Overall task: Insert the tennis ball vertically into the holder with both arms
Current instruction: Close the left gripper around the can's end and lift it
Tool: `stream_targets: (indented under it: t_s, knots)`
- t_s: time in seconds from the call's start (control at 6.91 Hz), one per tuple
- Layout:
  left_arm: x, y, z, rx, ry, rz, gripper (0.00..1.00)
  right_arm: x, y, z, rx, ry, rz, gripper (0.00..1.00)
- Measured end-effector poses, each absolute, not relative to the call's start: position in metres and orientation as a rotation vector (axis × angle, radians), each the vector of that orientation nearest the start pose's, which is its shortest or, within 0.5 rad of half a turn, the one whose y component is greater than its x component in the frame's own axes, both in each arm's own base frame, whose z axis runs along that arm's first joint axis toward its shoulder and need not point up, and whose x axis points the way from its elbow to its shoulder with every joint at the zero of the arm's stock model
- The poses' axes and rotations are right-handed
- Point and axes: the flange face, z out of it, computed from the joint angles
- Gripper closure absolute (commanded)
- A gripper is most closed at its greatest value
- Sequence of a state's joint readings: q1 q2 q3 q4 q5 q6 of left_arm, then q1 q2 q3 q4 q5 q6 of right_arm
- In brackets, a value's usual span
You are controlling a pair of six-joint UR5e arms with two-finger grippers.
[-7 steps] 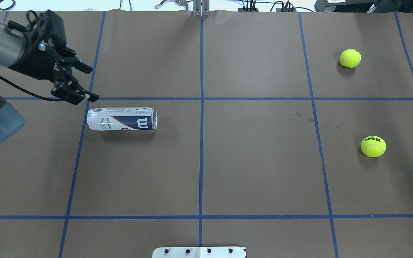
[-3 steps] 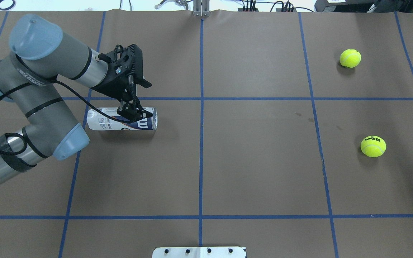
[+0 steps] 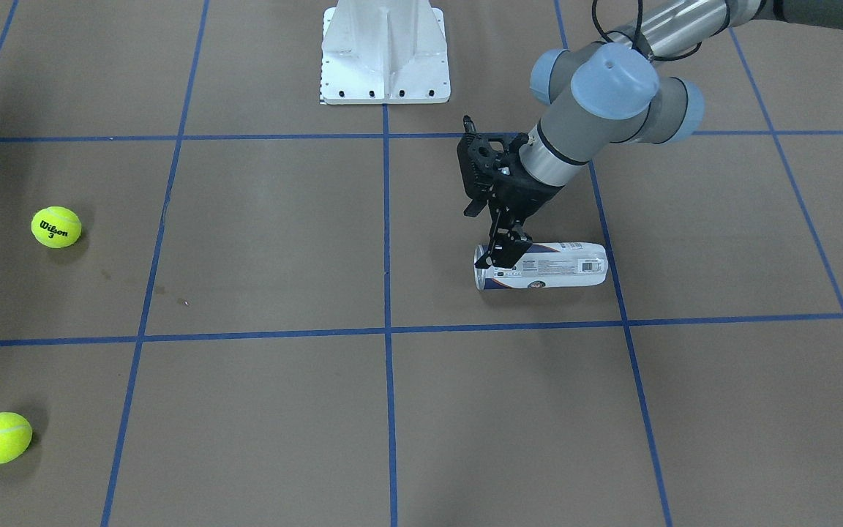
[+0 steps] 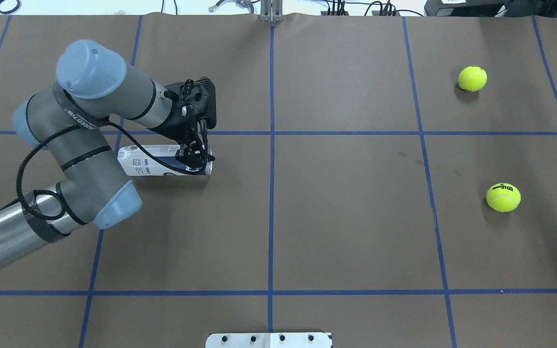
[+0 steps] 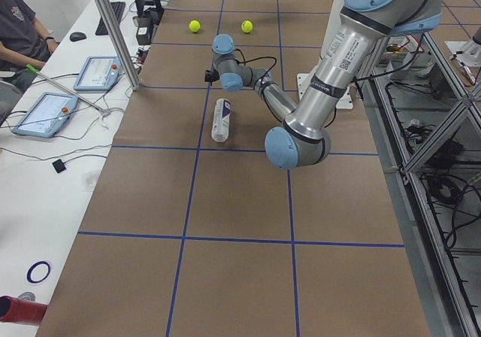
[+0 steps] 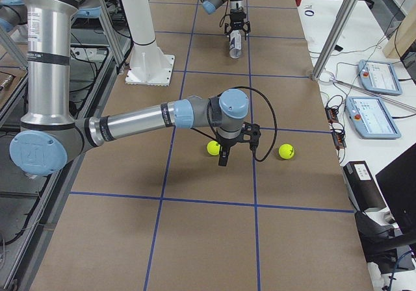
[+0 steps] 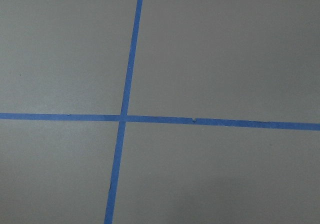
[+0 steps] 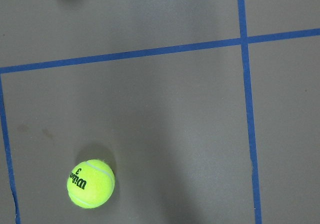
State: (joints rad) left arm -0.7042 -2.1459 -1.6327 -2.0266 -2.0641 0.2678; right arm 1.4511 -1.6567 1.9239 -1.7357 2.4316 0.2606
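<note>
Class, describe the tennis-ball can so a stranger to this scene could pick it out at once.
On the brown table with blue tape lines, look to the robot's left half. The can lies there on its side, the left gripper over its silver-rimmed end. Unlike the two round yellow tennis balls across the table, it is a tube with a white and navy label.

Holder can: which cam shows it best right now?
Exterior front-facing: the holder lies on its side, label and most of its length visible; only the rim end sits under the left gripper. Overhead hides part behind the left arm. Both side views show it small. Wrist cameras miss it.
</note>
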Motion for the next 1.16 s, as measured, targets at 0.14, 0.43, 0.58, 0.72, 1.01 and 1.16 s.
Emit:
stream_targets:
  t_s: [0.14,0.43,0.58,0.72,1.01,1.16]
  knots:
    - [0.471,-0.492,0.238,0.938,0.744,1.280,0.01,0.004,-0.451,0.536,-0.067,-0.863,0.088,0.00]
    - [0.492,-0.484,0.233,0.895,0.647,1.334,0.01,0.005,-0.449,0.536,-0.069,-0.863,0.090,0.00]
    - [0.497,-0.482,0.234,0.881,0.605,1.358,0.01,0.005,-0.449,0.537,-0.072,-0.863,0.091,0.00]
    - [0.503,-0.480,0.236,0.877,0.570,1.376,0.01,0.005,-0.448,0.539,-0.075,-0.863,0.092,0.00]
    - [0.511,-0.478,0.243,0.845,0.521,1.394,0.01,0.004,-0.448,0.541,-0.079,-0.862,0.093,0.00]
    - [0.514,-0.478,0.245,0.838,0.502,1.401,0.01,0.004,-0.448,0.541,-0.080,-0.862,0.094,0.00]
